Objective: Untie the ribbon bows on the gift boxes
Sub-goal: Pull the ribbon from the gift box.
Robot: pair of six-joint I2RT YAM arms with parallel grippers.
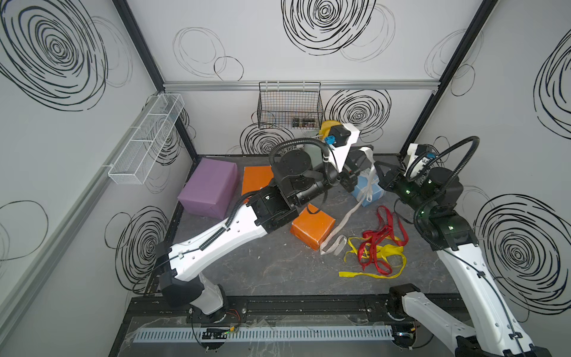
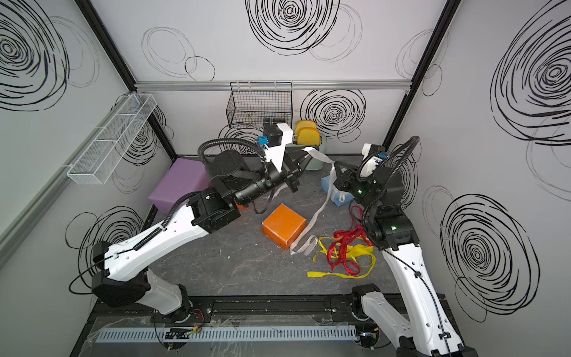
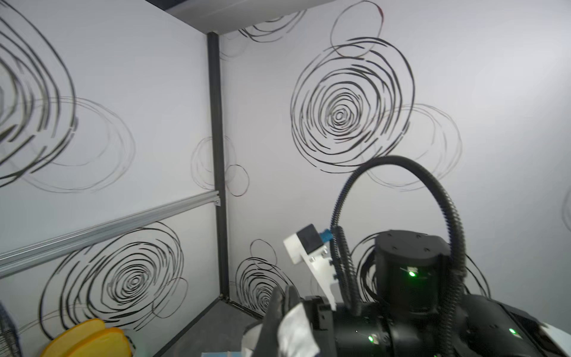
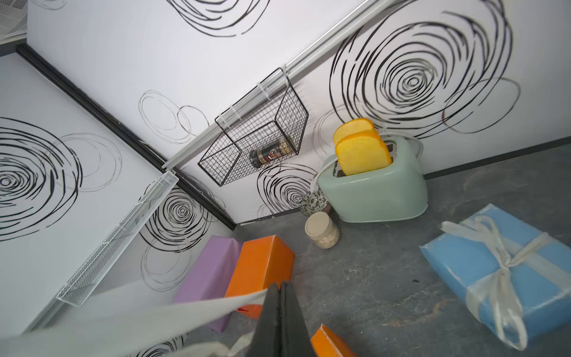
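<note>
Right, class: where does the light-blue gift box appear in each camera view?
In a top view: light-blue gift box, right of centre, toward the back.
In a top view: same spot.
Left wrist: only a blue sliver at the frame edge, likely it.
Right wrist: beside the toaster, ribbon knotted on it.
Shared landmark: yellow toast.

walls – white, black swirls | floor – grey marble | wire basket
</note>
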